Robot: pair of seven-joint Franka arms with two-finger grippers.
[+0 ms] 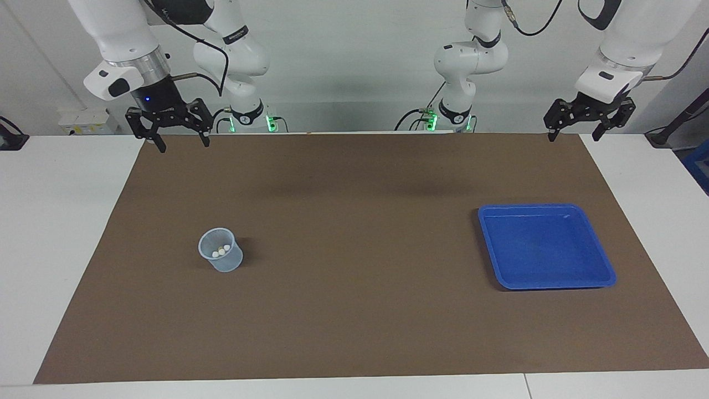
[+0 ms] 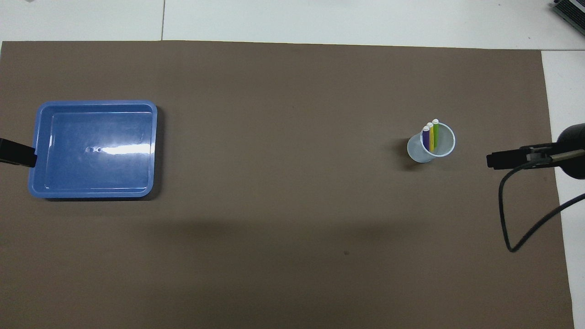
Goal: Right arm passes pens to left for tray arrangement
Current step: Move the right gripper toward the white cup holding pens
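Translucent plastic cup (image 1: 221,250) holds all three pens (image 2: 430,135) upright and bunched, tray (image 1: 545,281) empty; both tools, right (image 1: 169,128) and left (image 1: 588,117), hang released, so pinching one pen may topple the light cup.

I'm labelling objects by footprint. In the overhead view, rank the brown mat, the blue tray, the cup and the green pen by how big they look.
Largest to smallest in the overhead view:
1. brown mat
2. blue tray
3. cup
4. green pen, standing in the cup, so seen partly end-on and likely foreshortened.
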